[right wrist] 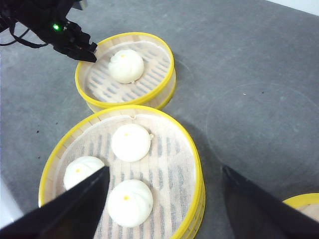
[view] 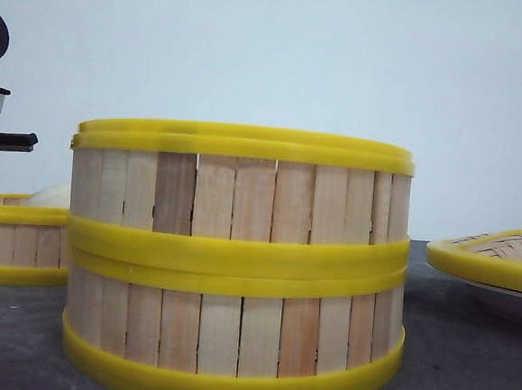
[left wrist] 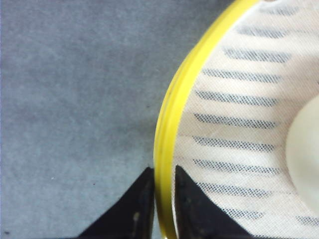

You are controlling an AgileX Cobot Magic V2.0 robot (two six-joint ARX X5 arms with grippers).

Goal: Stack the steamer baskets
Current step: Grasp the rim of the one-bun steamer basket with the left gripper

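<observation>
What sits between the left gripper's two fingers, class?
The yellow rim of the single steamer basket: the left gripper has one finger outside the wall and one inside. The left wrist view shows this; the right wrist view shows the same grip from afar.

woven lid (view: 500, 254) on white plate (view: 510, 300), buns (right wrist: 130, 142), grey table (right wrist: 249, 74)

The lid (view: 496, 257) is cut off at the front view's right edge.

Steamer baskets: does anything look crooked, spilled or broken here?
Nothing stands out. The two stacked baskets sit level and aligned; the buns inside are whole. The single basket stands upright, its rim between the left gripper's fingers.
</observation>
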